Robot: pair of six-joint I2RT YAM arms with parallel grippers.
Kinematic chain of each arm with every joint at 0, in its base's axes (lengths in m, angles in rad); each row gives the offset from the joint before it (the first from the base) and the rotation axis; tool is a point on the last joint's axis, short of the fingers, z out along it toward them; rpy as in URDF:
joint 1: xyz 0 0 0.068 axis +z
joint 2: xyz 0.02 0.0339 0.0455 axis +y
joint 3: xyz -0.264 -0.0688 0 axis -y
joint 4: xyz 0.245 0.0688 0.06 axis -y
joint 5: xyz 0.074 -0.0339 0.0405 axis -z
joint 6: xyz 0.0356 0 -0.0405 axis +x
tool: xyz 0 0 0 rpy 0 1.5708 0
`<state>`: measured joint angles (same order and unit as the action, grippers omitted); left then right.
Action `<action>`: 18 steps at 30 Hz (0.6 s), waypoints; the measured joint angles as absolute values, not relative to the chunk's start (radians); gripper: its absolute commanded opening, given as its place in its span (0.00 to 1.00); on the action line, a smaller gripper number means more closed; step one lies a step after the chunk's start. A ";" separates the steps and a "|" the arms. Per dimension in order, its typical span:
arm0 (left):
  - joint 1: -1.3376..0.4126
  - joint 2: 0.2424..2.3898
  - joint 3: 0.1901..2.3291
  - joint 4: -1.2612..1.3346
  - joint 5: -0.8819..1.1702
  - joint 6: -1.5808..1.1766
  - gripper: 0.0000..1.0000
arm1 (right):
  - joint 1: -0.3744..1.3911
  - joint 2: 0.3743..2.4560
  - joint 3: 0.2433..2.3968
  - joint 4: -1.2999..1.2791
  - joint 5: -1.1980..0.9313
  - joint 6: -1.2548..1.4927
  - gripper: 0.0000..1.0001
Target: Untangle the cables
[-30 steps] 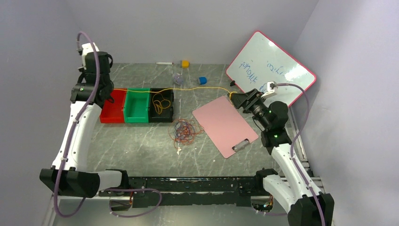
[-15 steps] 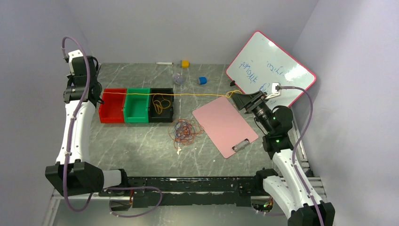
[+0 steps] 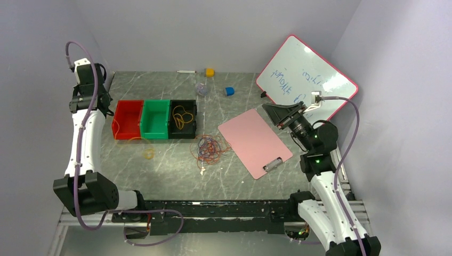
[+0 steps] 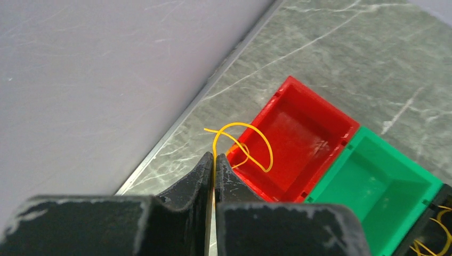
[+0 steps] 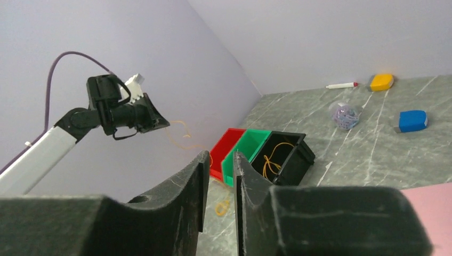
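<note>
— Yellow cable [image 3: 148,154], one item. Status?
— Changed. A moment ago it ran taut across the table [image 3: 170,176] between both grippers. Now the right end has been let go and the line hangs slack. The free end lies in a small coil on the table just in front of the red bin [image 3: 127,120] and green bin [image 3: 154,120].
— Left gripper [image 4: 214,160]?
— Fingers pressed together on the cable's other end, raised near the red bin's outer corner. A short loop curls out just past the fingertips.
— Right gripper [image 5: 219,160]?
— Raised beside the pink clipboard [image 3: 256,141], well apart from the cable. Fingers narrowly parted, nothing between them.
— Meaning for the task?
— In my judgement, this strand is clear of the tangle [image 3: 210,148], which sits apart, near the black bin [image 3: 183,128]. Its orange-red and dark strands remain to be separated.
</note>
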<state>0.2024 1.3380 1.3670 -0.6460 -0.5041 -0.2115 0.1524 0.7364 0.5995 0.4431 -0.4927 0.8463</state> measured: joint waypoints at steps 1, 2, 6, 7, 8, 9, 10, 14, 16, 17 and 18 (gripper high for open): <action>0.202 1.338 1.367 -0.643 -0.484 -0.213 0.07 | 0.152 0.738 0.603 0.440 -0.496 0.840 0.35; 0.202 1.333 1.367 -0.633 -0.457 -0.214 0.07 | 0.152 0.745 0.609 0.430 -0.501 0.830 0.39; 0.202 1.302 1.367 -0.595 -0.332 -0.211 0.07 | 0.152 0.804 0.643 0.385 -0.522 0.779 0.48; 0.202 1.289 1.367 -0.585 -0.292 -0.209 0.07 | 0.152 0.819 0.643 0.374 -0.525 0.766 0.49; 0.202 1.274 1.367 -0.577 -0.250 -0.206 0.07 | 0.152 0.834 0.643 0.361 -0.531 0.756 0.51; 0.202 1.259 1.367 -0.567 -0.209 -0.205 0.07 | 0.152 0.851 0.643 0.349 -0.536 0.744 0.52; 0.202 1.246 1.371 -0.564 -0.175 -0.203 0.07 | 0.152 0.860 0.642 0.342 -0.539 0.737 0.54; 0.202 1.206 1.451 -0.569 -0.044 -0.205 0.07 | 0.152 0.893 0.641 0.322 -0.563 0.693 0.62; 0.202 1.187 1.531 -0.569 0.029 -0.214 0.07 | 0.152 0.908 0.640 0.318 -0.572 0.670 0.64; 0.201 1.177 1.571 -0.566 0.062 -0.221 0.07 | 0.154 0.915 0.640 0.316 -0.575 0.659 0.65; 0.201 1.169 1.604 -0.564 0.089 -0.226 0.07 | 0.157 0.920 0.640 0.313 -0.579 0.648 0.65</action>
